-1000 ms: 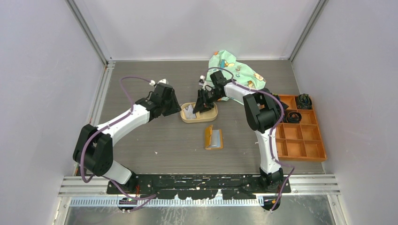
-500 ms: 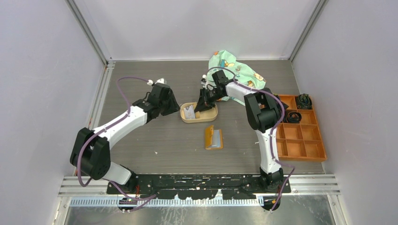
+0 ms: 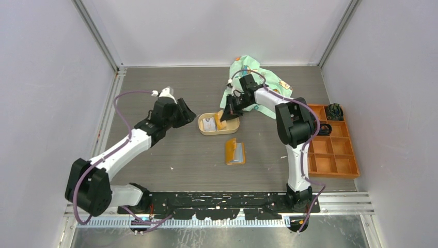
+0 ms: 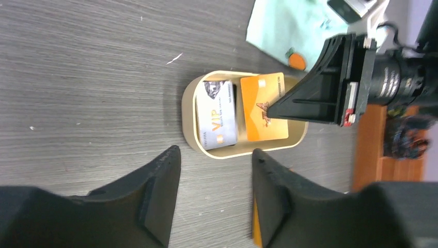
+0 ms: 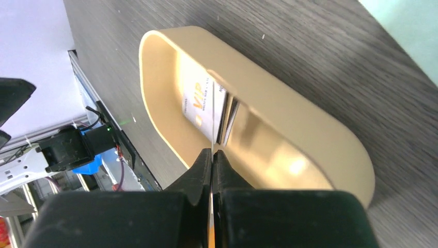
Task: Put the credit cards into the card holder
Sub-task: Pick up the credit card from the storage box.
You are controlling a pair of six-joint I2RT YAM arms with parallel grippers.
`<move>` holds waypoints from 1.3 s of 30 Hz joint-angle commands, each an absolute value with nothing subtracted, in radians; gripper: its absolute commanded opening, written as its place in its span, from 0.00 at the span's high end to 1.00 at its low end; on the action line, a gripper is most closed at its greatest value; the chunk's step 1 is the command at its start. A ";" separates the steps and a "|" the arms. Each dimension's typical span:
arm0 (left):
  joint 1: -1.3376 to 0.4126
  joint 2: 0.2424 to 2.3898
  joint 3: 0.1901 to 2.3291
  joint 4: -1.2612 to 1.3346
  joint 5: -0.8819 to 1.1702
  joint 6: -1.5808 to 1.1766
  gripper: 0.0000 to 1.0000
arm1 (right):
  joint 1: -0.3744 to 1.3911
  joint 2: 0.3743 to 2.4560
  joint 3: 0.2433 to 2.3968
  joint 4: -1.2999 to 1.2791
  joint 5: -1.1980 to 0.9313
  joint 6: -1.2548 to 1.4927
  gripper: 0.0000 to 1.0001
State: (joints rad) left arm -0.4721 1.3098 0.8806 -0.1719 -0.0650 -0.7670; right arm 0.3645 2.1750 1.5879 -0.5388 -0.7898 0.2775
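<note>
The oval tray (image 4: 188, 119) contains two visible cards: one white credit card (image 4: 217, 121) lying flat and one orange credit card (image 4: 258, 121), its edge pinched by the right gripper (image 4: 268, 107). The left gripper (image 4: 216, 151) hovers near the tray, fingers spread, empty. One card holder (image 3: 229, 151) lies open near the tray.

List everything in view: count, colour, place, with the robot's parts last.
tray: one, tan, mid-table
white VIP card: one, flat in the tray
orange card: one, in the tray, held at one edge
card holder: one, orange-tan, nearer than the tray
inner sleeves: greyish, in the card holder
cloth: one, green, far side
compartment box: one, orange, right side
black items: several, in the box's far compartments
left gripper: black, open, left of the tray
right gripper: black, shut on the orange card
</note>
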 commanded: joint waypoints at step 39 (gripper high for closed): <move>-0.517 1.294 0.595 0.942 0.567 -1.075 0.93 | 0.412 1.740 1.454 -0.663 -1.397 -0.083 0.99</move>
